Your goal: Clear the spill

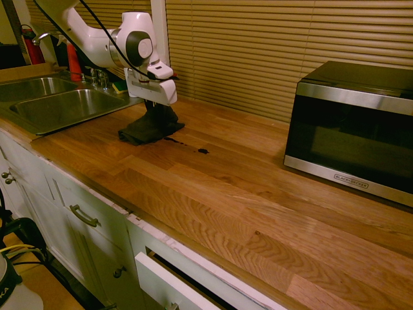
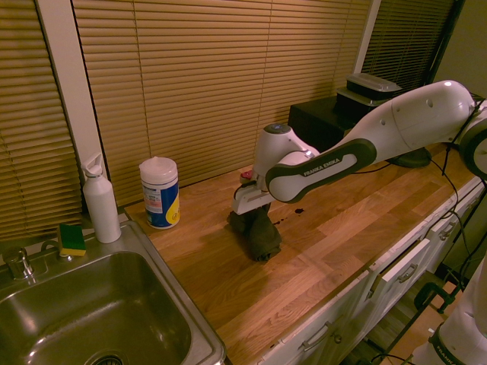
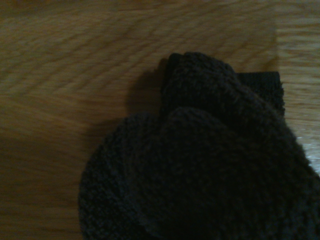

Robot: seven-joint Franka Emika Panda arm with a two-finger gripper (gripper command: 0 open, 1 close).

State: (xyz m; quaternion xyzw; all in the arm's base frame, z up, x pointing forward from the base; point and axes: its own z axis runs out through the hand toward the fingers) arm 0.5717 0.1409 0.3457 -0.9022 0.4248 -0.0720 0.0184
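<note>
First exterior: pincer points down, clenched on the bunched top of a dark cloth whose lower edge drags on the wooden bench. The spill, a thin dark streak ending in a small blot, starts right at the cloth's edge and runs toward the microwave.

Second exterior: cloth hangs from the pincer, spots of the spill just beyond it. Sink and wipes tub close together.

Wrist: only cloth over wood grain; no spill visible.

Step, as I read it: wipe starting. Next: drag the cloth along the streak with downward pressure, past the last blot.
</note>
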